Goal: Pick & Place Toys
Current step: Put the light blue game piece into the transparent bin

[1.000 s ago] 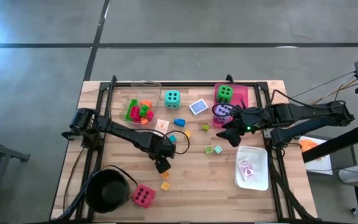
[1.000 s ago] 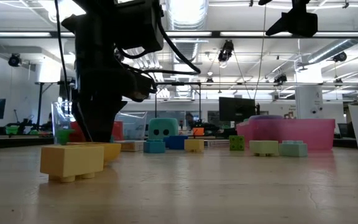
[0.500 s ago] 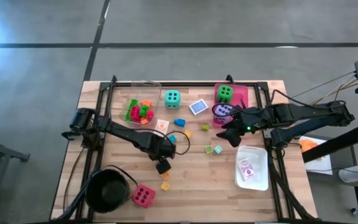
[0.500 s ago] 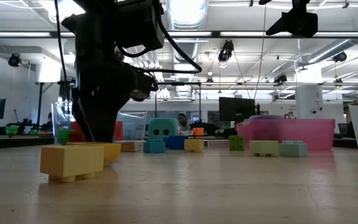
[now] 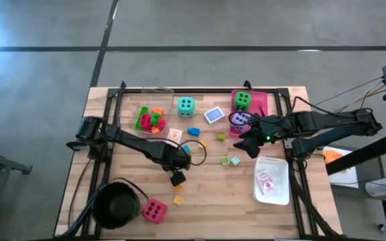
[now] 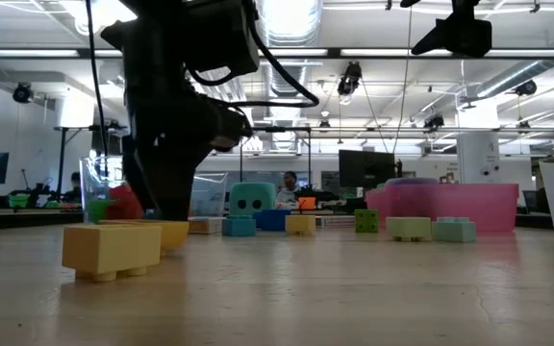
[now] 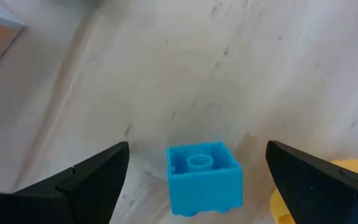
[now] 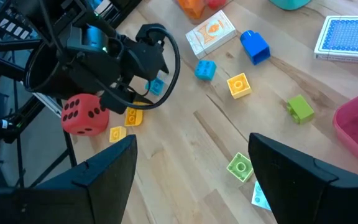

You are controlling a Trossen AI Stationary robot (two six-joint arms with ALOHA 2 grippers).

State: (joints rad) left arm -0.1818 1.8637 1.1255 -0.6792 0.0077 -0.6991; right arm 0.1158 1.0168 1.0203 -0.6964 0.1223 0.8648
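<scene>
From above, the left gripper (image 5: 177, 178) hangs near the middle of the table (image 5: 213, 201), much nearer the little blocks there than the right gripper (image 5: 245, 144) by the pink tray (image 5: 263, 100). In the left wrist view, a small blue block (image 7: 204, 177) sits on the wood right between the wide-open fingers (image 7: 73, 183), held by nothing.

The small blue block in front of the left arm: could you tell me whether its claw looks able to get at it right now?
Probably yes. The left claw stands open, the blue block sits on bare table between its fingers, and nothing lies in the way.
</scene>
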